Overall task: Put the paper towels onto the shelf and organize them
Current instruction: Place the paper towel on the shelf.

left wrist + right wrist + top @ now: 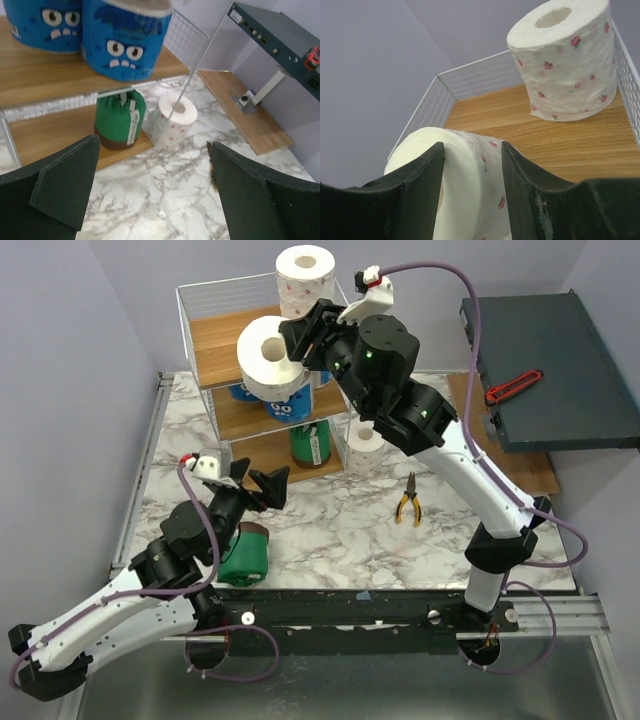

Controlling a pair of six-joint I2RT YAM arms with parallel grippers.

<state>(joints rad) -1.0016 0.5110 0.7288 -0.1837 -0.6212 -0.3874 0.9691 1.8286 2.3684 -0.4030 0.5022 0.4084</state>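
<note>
Right jaws straddle a soft, rose-speckled roll (470,195) at the wire-edged wooden shelf (560,145); whether they pinch it is unclear. Left jaws gape wide, empty.

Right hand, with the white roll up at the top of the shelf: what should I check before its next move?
1. White roll between the right hand's fingers: ok.
2. Grip firm on it: cannot tell.
3. Roll resting on the top board: cannot tell.
4. Bare space on that board beside the standing roll: ok.
5. Left hand open, empty, high over the table: ok.
</note>
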